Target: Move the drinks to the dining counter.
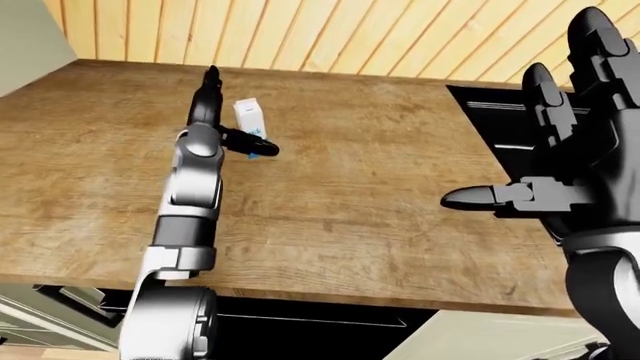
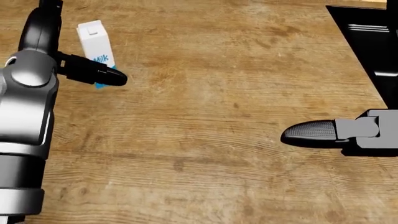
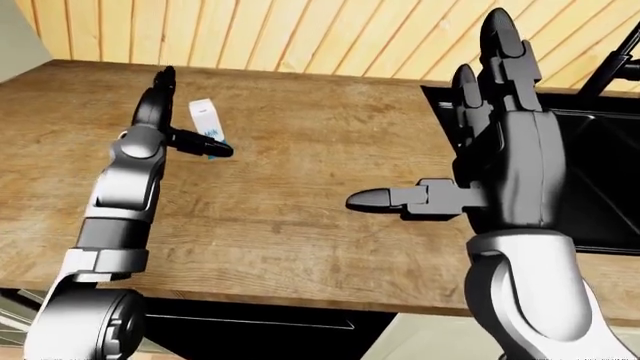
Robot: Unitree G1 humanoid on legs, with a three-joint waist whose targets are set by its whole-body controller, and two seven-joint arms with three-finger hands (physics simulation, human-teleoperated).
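The milk carton (image 2: 96, 49) stands upright on the wooden tabletop (image 2: 205, 116), toward the upper left of the head view. The left hand (image 1: 228, 124) sits spread beside it, thumb crossing its base, not gripping it. The right hand (image 3: 480, 135) hovers well apart, fingers splayed and empty, near the black sink (image 1: 500, 127).

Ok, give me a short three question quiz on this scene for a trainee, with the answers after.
1. True or false: the left robot hand has its fingers closed round the milk carton.
2. Which stands nearest the milk carton? A) the left robot hand B) the right robot hand C) the black sink
3. Fill in: the carton stands on a ____ counter.

Key:
1. False. One finger crosses its lower part, and the others point up beside it.
2. A
3. wooden
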